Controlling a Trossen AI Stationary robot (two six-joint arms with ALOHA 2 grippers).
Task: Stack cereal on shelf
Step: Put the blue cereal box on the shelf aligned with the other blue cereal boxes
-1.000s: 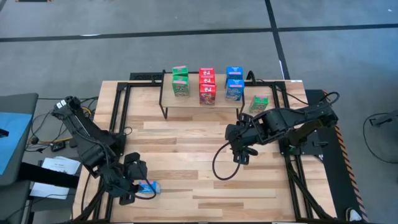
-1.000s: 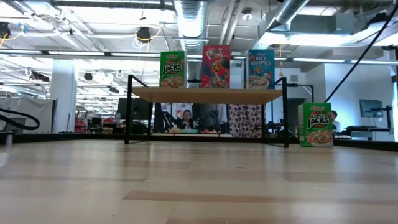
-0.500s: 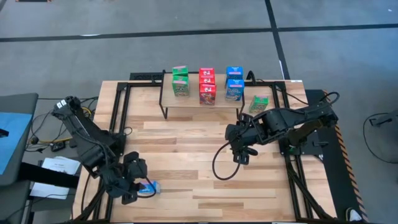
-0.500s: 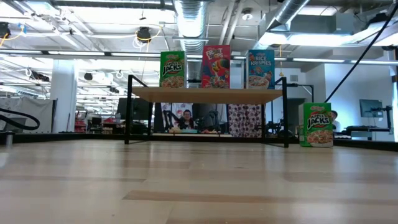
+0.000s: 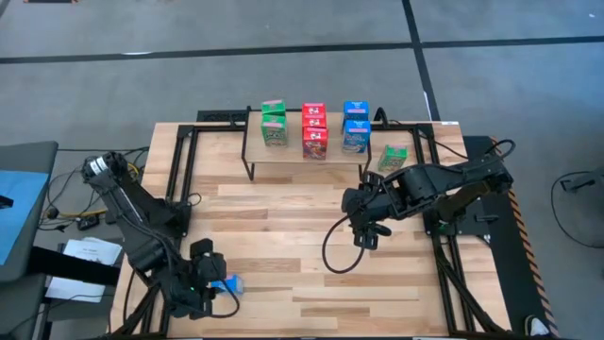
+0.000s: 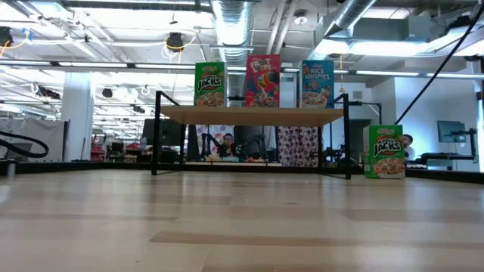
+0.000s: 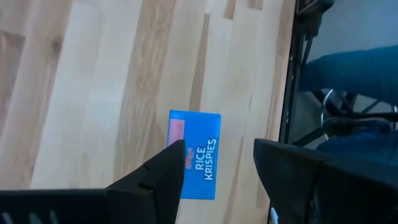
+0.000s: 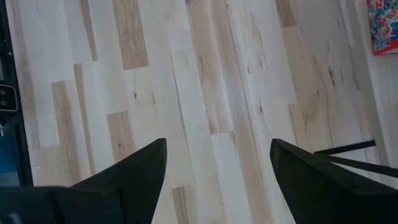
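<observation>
Nearly done: shelf (image 5: 293, 151) at upper centre holds most cereal.
Left gripper (image 7: 217, 165), part-open, is still well above a flat blue box (image 7: 195, 154); right gripper (image 8: 217, 155) gapes, empty.

In the high view, the blue Rice Krispies box (image 5: 226, 283) is partly covered by the left gripper (image 5: 209, 280), and its print is too small to be read. In the left wrist view, part of that box is hidden behind a finger (image 7: 163, 177). A colourful box (image 8: 383, 9) is cut off by the right wrist view's edge.
</observation>
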